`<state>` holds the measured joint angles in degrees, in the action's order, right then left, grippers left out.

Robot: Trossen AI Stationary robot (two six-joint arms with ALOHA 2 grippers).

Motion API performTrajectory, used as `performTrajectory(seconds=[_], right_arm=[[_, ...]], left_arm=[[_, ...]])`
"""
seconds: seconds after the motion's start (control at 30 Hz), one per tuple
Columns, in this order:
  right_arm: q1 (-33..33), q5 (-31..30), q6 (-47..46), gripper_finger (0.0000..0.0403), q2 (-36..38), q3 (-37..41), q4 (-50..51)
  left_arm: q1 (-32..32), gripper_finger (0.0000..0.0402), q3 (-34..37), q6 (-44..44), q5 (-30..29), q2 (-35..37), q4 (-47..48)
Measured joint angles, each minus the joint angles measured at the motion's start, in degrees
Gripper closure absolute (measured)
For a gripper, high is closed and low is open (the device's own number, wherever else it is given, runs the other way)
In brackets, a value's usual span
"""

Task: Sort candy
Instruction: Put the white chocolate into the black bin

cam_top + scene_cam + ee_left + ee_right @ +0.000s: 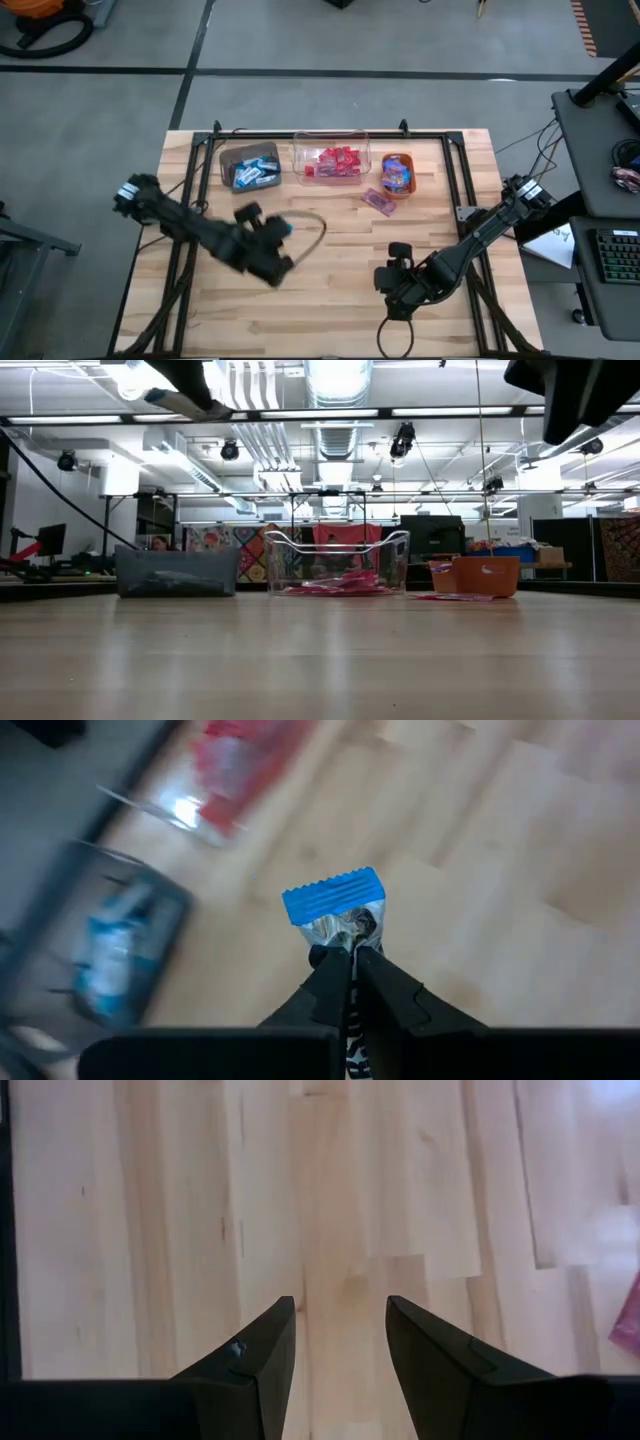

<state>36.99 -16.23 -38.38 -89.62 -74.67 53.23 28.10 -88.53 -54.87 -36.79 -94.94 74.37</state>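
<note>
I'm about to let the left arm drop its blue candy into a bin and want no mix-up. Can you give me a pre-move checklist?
1. Left tool holds the blue-and-white candy: ok, fingers pinch its end.
2. Grey bin already holds blue-and-white candy: ok, the matching target.
3. Left tool is over that bin: not ok, it sits nearer the table's middle.
4. Right tool is out of the way: ok, open and empty over bare table.
5. Pink candy outside the orange bin: not ok, still unsorted.
6. Clear bin holds only red candy: ok.

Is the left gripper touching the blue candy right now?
Touching. The left wrist view shows the left gripper shut on the blue candy's wrapper end.
</note>
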Motion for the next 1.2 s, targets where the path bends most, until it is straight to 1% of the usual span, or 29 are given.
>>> performTrajectory(seconds=[0.1, 0.2, 0.33, 0.43, 0.5, 0.63, 0.73, 0.8, 0.87, 0.97, 1.2], right_arm=[[-0.32, -1.95, -0.94, 0.0252, 0.0, 0.0, -0.06], [-0.89, -3.71, -1.07, 0.0252, 0.0, 0.0, -0.24], [-2.06, -4.97, -1.05, 0.0252, 0.0, 0.0, -0.7], [-3.19, -5.06, -0.78, 0.0252, 0.0, 0.0, -1.61], [-3.97, -5.09, -0.58, 0.0252, 0.0, 0.0, -1.7], [-5.58, -5.32, -0.49, 0.0252, 0.0, 0.0, -1.7], [-6.75, -5.51, -0.01, 0.0252, 0.0, 0.0, -1.7], [-7.55, -5.53, -0.01, 0.0252, -0.02, 0.0, -1.72], [-8.39, -5.57, -0.01, 0.0252, 0.0, 0.0, -1.72], [-9.72, -5.6, 0.27, 0.0252, 0.0, 0.0, -1.7], [-14.61, -5.33, 0.9, 0.0252, -0.02, 0.0, -1.68]], left_arm=[[-4.86, 0.0401, 2.1, 5.81, -1.37, 4.87, 0.33], [-11.37, 0.0401, 5.33, 11.85, -1.71, 9.45, 0.3], [-22.91, 0.0401, 11.96, 19.79, -1.69, 14.98, -1.0], [-32.96, 0.0401, 17.96, 27.16, -0.91, 18.95, -5.9], [-40.04, 0.0401, 22.27, 32.34, 2.55, 21.1, -10.69], [-53.05, 0.0401, 30.75, 42.46, 13.21, 23.47, -23.43], [-61.06, 0.0401, 35.72, 46.88, 19.28, 23.34, -31.18], [-65.39, 0.0401, 37.96, 48.95, 22.04, 22.57, -34.26], [-68.76, 0.0401, 39.87, 50.69, 23.38, 21.58, -36.16], [-71.49, 0.0401, 41.37, 51.92, 24.3, 20.2, -37.8], [-72.07, 0.0401, 42.63, 52.96, 24.37, 18.21, -41.22]])
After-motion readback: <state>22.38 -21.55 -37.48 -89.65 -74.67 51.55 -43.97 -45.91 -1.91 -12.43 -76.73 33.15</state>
